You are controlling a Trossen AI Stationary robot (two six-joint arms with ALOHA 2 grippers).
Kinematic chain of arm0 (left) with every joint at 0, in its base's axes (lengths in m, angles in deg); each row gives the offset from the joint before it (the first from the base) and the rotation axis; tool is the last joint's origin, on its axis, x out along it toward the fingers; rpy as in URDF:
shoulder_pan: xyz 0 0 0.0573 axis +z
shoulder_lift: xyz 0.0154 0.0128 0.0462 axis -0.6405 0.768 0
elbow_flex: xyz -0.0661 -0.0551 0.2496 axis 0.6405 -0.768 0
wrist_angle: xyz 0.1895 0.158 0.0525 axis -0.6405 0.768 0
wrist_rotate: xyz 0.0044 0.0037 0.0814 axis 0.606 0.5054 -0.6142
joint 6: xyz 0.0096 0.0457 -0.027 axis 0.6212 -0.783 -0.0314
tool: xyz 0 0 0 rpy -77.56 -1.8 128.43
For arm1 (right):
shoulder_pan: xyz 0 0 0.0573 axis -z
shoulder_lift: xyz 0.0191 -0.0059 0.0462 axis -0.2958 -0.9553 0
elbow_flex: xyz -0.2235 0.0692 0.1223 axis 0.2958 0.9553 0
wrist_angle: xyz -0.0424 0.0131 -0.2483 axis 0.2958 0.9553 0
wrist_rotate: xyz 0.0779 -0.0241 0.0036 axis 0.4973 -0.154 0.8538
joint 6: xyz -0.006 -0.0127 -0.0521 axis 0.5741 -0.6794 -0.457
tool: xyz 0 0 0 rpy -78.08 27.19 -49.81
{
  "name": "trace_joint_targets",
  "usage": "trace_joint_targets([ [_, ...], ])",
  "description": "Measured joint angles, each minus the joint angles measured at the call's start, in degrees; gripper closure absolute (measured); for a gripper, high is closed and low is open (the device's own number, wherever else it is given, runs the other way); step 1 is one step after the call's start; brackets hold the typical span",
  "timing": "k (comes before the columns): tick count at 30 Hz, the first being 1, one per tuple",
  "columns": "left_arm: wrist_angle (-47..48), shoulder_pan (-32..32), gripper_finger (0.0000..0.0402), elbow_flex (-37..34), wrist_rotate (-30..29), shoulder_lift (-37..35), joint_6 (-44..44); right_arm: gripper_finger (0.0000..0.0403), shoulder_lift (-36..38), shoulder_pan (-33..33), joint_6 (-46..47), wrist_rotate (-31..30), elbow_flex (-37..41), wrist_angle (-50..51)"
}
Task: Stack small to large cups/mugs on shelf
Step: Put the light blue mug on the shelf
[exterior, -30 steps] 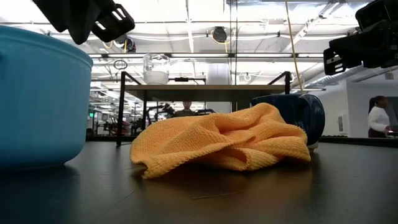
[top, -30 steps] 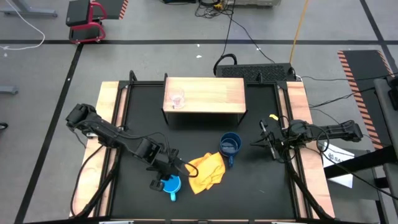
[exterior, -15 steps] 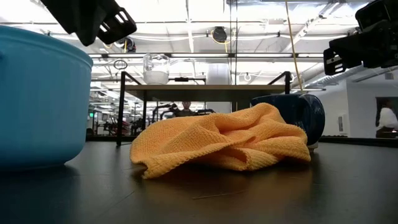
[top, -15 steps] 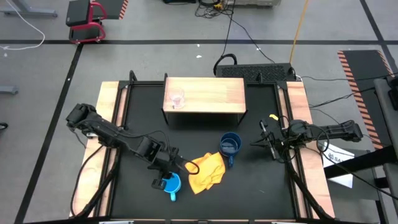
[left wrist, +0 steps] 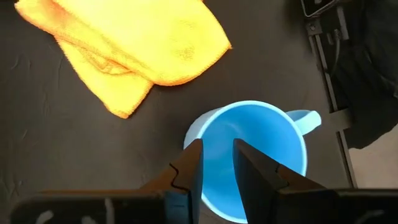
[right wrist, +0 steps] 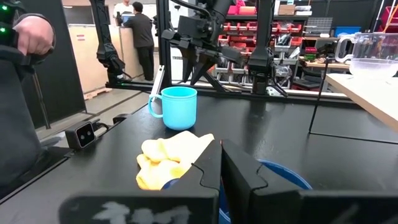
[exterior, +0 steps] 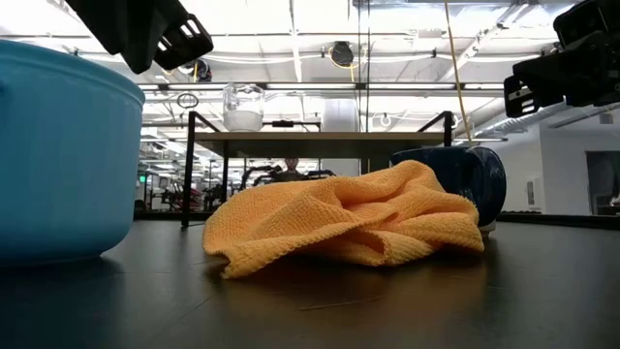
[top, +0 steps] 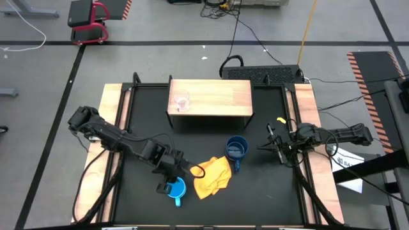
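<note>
Black matting covers the counter, which is edged by light wooden side rails. Nearest the front edge stands the mid-sized light blue handled mug, upright, its handle pointing toward the front. The left hand hangs directly over this mug; in the left wrist view its fingers stand a little apart, straddling the rim on the side away from the handle, one tip over the inside and one outside. Whether they touch the rim cannot be told, and the mug sits on the mat, not lifted. Just beside the mug lies a crumpled yellow cloth, apart from it. Against the cloth's far right side stands the larger dark blue handled mug, upright, with the cloth's edge close to or touching it. Off to the right, near the right rail, the right hand waits above the mat with its fingers pressed together, holding nothing. Farthest back sits the low light wooden shelf with thin dark legs, and on its top, toward the left end, rests the small clear glass cup.
</note>
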Motion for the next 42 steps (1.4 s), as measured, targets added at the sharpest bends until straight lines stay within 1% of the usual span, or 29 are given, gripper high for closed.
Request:
trace_joint_targets([
  [10, 0.5, 0.6, 0.0313, 0.0, 0.0, 0.0, 0.8, 0.0403, 0.0, 0.0, 0.0, 0.0, 0.0, 0.4],
  [23, 0.5, 0.9, 0.0313, 0.0, 3.5, 0.0, 3.8, 0.0403, 0.0, 0.0, 0.0, 0.0, 0.0, 0.5],
  [26, 0.5, 0.7, 0.0313, 0.0, 3.1, 0.0, 4.3, 0.0403, 0.0, 0.0, 0.0, 0.0, 0.0, 0.5],
  [28, 0.5, 0.7, 0.0313, 0.0, 2.4, 0.0, 2.7, 0.0403, 0.0, 0.0, 0.0, 0.0, 0.0, 0.6],
  [30, 0.5, 0.7, 0.0313, 0.0, 1.3, 0.0, 0.9, 0.0403, 0.0, 0.0, 0.0, 0.0, 0.0, 0.6],
  [34, 0.4, 0.7, 0.0313, 0.0, -1.4, 0.0, 0.3, 0.0403, 0.0, 0.0, 0.0, 0.0, 0.0, 0.6],
  [37, 0.5, 0.7, 0.0313, 0.0, -1.4, 0.0, 0.3, 0.0403, 0.0, 0.0, 0.0, 0.0, 0.0, 0.6],
  [42, 2.5, 0.7, 0.0314, 0.0, -1.3, 0.0, -3.3, 0.0403, 0.0, 0.0, -0.1, 0.0, 0.0, 0.6],
])
